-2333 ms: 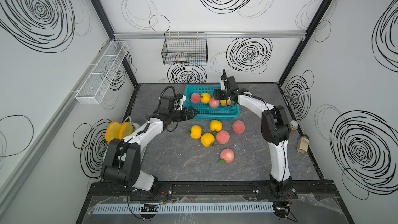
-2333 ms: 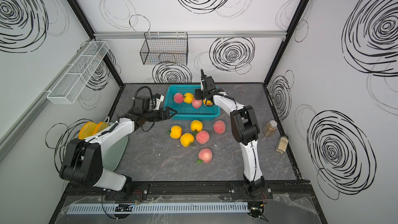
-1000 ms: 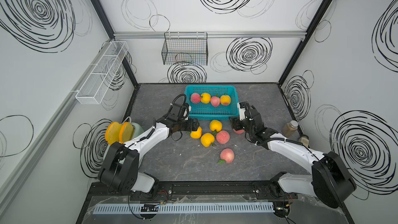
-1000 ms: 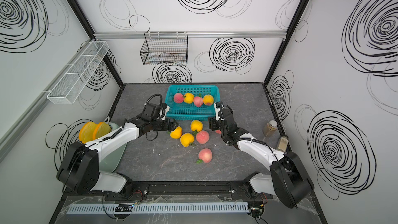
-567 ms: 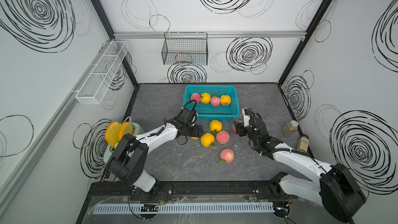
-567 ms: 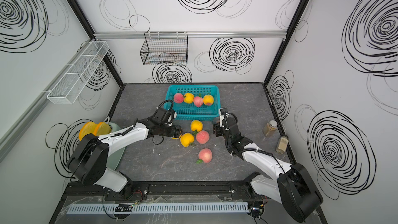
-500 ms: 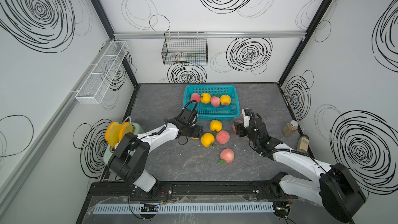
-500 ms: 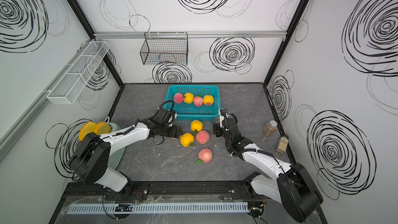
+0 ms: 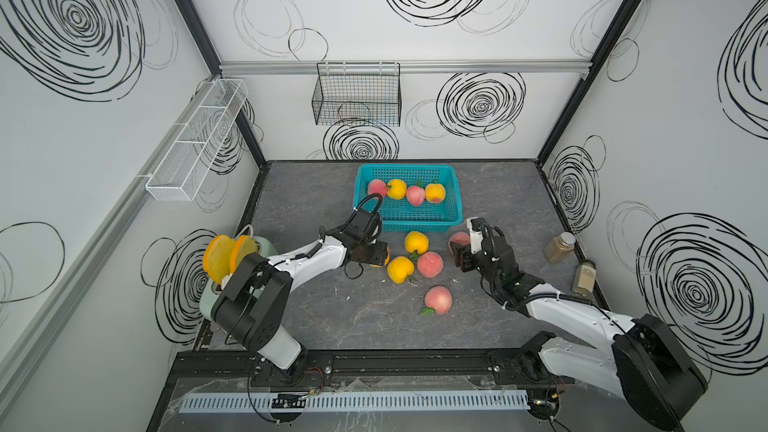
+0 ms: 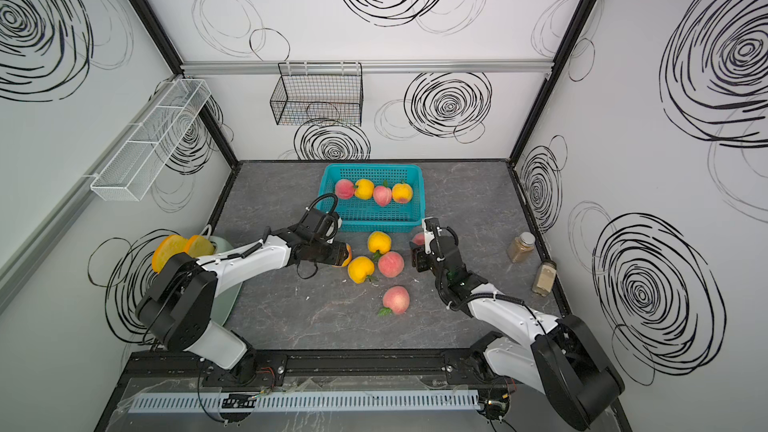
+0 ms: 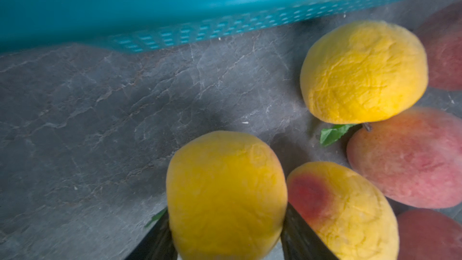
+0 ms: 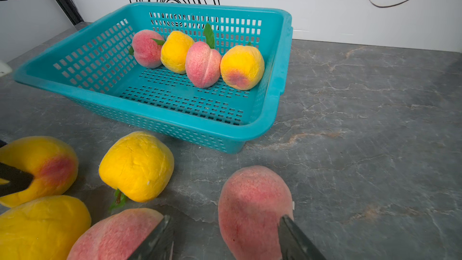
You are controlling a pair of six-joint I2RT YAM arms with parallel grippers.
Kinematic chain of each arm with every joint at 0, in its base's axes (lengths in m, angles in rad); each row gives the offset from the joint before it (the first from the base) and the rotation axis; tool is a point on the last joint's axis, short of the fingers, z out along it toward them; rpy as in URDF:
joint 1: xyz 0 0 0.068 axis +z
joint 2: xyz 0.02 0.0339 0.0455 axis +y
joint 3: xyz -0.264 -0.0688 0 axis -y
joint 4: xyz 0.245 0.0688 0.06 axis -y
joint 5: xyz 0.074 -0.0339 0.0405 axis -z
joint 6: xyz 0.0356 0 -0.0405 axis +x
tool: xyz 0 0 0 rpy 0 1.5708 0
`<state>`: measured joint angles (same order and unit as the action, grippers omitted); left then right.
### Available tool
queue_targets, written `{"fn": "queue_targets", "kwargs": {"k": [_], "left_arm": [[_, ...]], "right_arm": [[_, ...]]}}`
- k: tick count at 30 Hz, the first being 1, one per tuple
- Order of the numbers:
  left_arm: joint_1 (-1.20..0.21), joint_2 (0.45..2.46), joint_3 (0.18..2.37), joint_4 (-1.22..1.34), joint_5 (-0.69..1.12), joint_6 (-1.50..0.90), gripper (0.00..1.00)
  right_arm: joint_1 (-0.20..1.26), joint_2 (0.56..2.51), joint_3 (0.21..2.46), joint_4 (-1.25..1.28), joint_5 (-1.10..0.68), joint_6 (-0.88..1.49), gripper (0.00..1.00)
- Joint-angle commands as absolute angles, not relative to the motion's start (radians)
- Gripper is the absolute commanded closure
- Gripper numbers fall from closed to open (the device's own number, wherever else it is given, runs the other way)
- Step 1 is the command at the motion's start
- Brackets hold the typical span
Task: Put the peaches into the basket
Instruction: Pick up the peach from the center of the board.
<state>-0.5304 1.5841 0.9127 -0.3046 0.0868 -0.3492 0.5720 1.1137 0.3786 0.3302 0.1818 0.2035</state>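
Yellow peach (image 11: 226,191) clamped in L pincer (image 11: 226,208); pink peach (image 12: 252,201) sits inside R pincer (image 12: 225,217), spread apart.

Pink peach (image 9: 430,263) count is five: two in the teal basket (image 9: 455,205) and three on the table (image 9: 299,201). Yellow peach (image 9: 416,241) count is also five, making ten, split the same way, two in and three out, one of the outer three mostly covered in both top views. Other items: one wire basket (image 9: 357,97), one white rack (image 9: 195,147), two jars (image 9: 561,246), two yellow slices (image 9: 218,257), two arms (image 9: 307,261).
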Motion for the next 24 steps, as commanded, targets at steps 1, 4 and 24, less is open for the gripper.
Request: {"fn": "queue_targets", "kwargs": {"k": [1, 4, 24], "left_arm": [[-0.537, 1.592, 0.948, -0.308, 0.063, -0.324, 0.76], [-0.537, 1.586, 0.948, -0.311, 0.057, -0.317, 0.87], [-0.546, 1.403, 1.017, -0.356, 0.035, -0.312, 0.95]], "right_arm": [[0.579, 1.087, 0.353, 0.385, 0.162, 0.223, 0.31], [0.578, 1.094, 0.356, 0.388, 0.161, 0.223, 0.31], [0.579, 1.095, 0.356, 0.385, 0.178, 0.225, 0.31]]}}
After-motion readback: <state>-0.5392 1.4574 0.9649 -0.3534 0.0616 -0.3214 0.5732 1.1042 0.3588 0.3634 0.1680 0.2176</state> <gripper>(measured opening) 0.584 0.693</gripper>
